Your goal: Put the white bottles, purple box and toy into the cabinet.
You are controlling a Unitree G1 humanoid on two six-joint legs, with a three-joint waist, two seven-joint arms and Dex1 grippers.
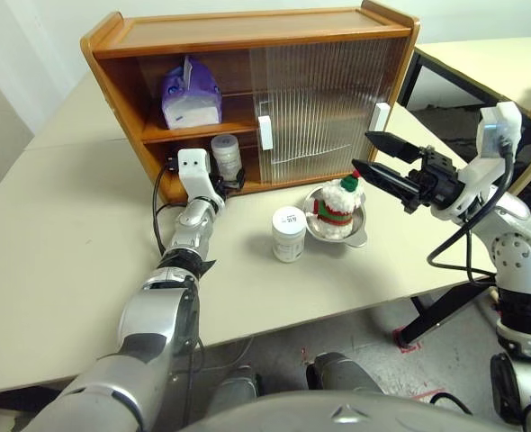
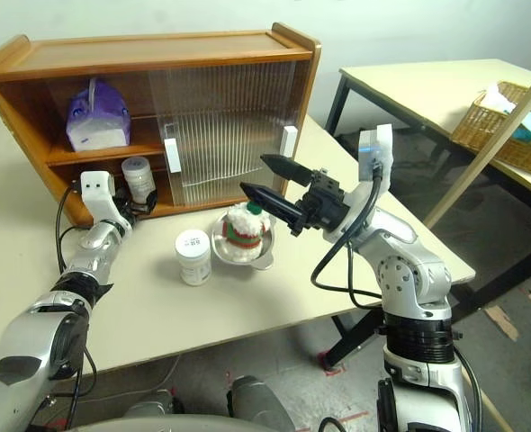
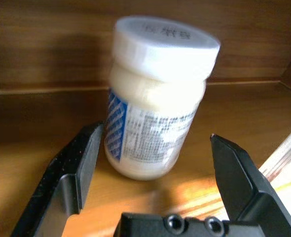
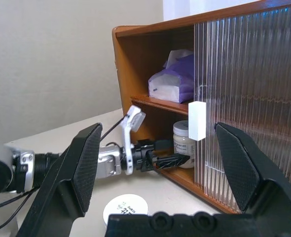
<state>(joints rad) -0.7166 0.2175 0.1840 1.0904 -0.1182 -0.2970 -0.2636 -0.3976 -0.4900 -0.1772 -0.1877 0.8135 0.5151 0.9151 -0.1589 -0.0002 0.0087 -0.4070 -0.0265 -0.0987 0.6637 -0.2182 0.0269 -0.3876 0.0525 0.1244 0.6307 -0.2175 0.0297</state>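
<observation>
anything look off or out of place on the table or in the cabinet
One oddity: the toy sits in a steel bowl on the table, not in the cabinet. Nothing is spilled, tipped or damaged.

Print on the white bottle's [image 3: 155,123] label and lid, blue stripes beside it, but none of it is legible.

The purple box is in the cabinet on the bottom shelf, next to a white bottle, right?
Not quite. The purple box is in the cabinet, but on the middle shelf, not the bottom. The white bottle stands on the shelf below it, by the open left claw. The left eye view shows this.
</observation>
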